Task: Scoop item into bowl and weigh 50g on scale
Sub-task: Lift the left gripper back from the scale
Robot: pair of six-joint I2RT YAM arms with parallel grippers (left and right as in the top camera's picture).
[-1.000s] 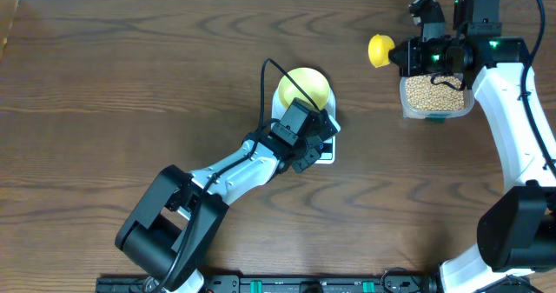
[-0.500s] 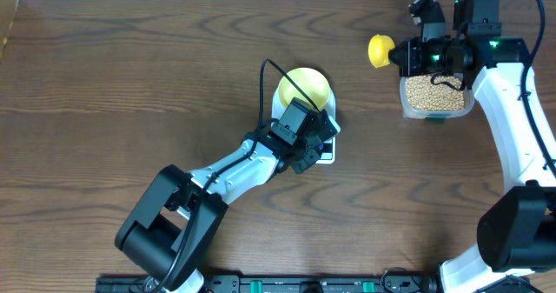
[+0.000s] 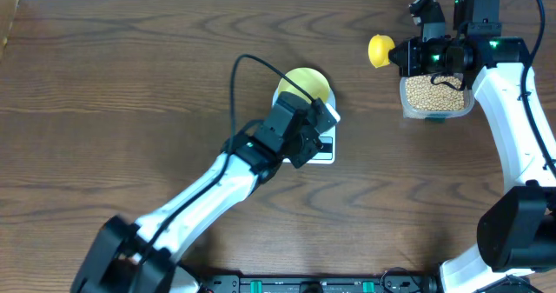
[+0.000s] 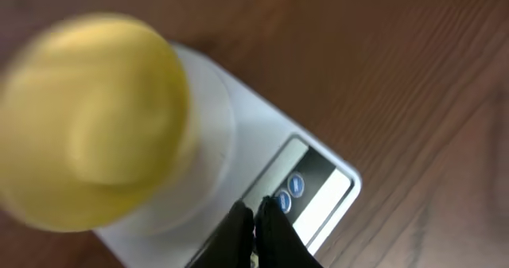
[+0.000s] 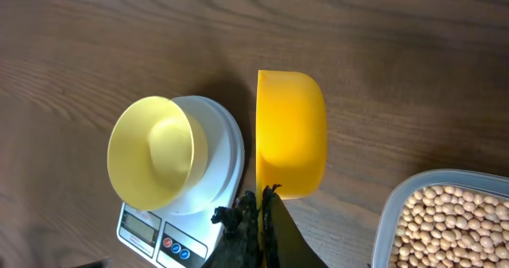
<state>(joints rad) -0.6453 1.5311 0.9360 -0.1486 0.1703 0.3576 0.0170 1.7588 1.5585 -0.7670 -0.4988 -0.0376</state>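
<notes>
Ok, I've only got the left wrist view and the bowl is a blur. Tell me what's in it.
Observer: Nothing. The right wrist view shows the bowl empty, sitting on the scale.
Operator: Now locate the scoop.
Observer: The right gripper is shut on the scoop, held over the table just left of the tub.
Operator: Give me the tub's contents.
Observer: It holds beans, and they cover its whole bottom.
</notes>
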